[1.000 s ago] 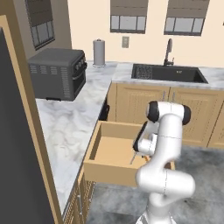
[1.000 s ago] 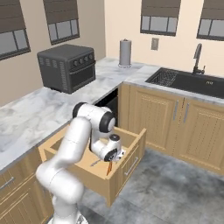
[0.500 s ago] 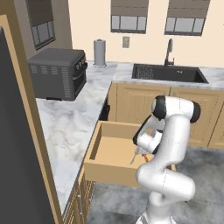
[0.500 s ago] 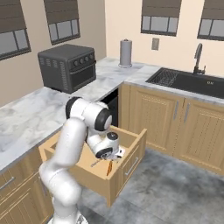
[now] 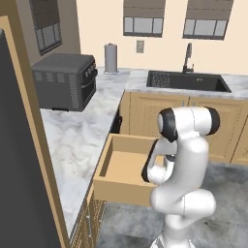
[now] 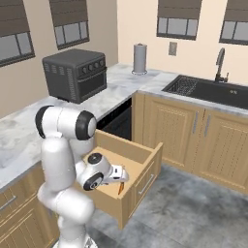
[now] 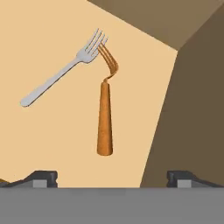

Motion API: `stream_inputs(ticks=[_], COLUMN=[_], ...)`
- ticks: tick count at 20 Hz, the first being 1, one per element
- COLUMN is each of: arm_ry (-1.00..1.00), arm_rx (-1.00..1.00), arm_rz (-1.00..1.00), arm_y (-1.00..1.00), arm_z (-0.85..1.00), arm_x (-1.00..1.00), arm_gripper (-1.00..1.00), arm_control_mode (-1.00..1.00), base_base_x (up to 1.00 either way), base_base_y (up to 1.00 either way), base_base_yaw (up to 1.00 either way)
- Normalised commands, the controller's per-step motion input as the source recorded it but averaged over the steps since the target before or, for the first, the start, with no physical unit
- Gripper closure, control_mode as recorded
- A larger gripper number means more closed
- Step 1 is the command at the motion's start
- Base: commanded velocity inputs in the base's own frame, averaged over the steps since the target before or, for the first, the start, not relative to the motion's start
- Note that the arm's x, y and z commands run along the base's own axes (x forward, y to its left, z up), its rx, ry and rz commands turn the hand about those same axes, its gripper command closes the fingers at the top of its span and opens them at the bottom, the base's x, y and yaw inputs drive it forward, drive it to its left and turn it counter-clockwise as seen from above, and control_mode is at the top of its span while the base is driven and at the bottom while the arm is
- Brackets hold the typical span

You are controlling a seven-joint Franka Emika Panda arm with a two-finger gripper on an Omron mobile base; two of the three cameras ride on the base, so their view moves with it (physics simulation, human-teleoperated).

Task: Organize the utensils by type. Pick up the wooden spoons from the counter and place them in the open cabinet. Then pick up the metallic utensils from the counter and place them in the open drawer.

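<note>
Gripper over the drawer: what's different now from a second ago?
The gripper is open; in the hand view a silver fork and a copper-brown fork lie free on the open drawer floor, tines touching. The arm's upper joints have swung a little to the robot's left. The drawer, the toaster oven and the counter are unchanged.

You are looking at a home kitchen: a marbled counter (image 5: pixel 77 140) is running over light-wood cabinet fronts (image 6: pixel 174 131), with a black sink (image 5: pixel 186 81) and faucet (image 5: pixel 187 56), a dark countertop oven (image 5: pixel 65 80), and windows (image 5: pixel 143 19) sitting above.
</note>
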Motion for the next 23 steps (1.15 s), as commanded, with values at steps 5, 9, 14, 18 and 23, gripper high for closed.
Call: stream_inputs(ticks=[5,9,14,18,23], arm_ry=[-0.13,-0.38,-0.46,-0.35,-0.18], arm_rx=[-0.06,0.01,0.11,0.19,0.19], arm_rz=[-0.12,-0.21,-0.25,-0.23,-0.2], arm_y=[0.19,0.06,0.01,-0.05,-0.34], arm_z=[1.0,1.0,1.0,1.0,1.0], arm_x=[0.08,0.23,0.1,0.0,0.0], arm_gripper=[-1.0,-1.0,-1.0,-1.0,-1.0], arm_control_mode=[-1.0,-1.0,-1.0,-1.0,-1.0], base_base_x=[0.0,0.0,0.0,0.0,0.0], base_base_y=[0.0,0.0,0.0,0.0,0.0], base_base_yaw=[0.0,0.0,0.0,0.0,0.0])
